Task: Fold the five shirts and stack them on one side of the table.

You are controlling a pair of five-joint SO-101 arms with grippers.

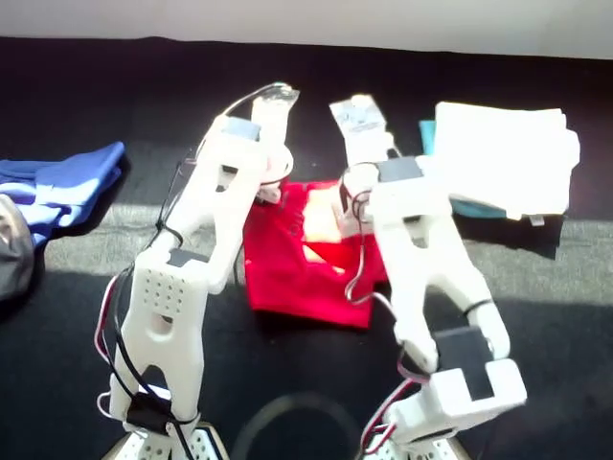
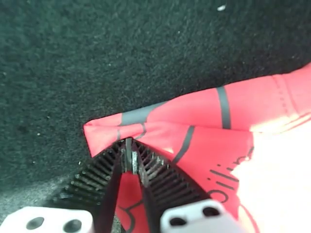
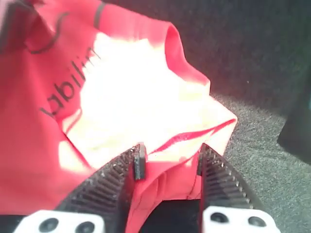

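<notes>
Dark felt surface (image 1: 57, 383), red shirt (image 1: 287, 278) dead centre between both arms. Left tool (image 2: 129, 158) is clenched on its folded edge at 9 o'clock; right tool (image 3: 171, 158) gapes, straddling a loose ridge at 3. Looks soft, light, floppy, so best pinched at hems or corners. Half-folded, roughly square; long axis hard to call, perhaps 12-to-6.

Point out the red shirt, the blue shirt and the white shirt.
red shirt (image 1: 287, 278), high view, lower left part
blue shirt (image 1: 67, 182), high view, middle of the heap
white shirt (image 1: 503, 158), high view, top face
</notes>
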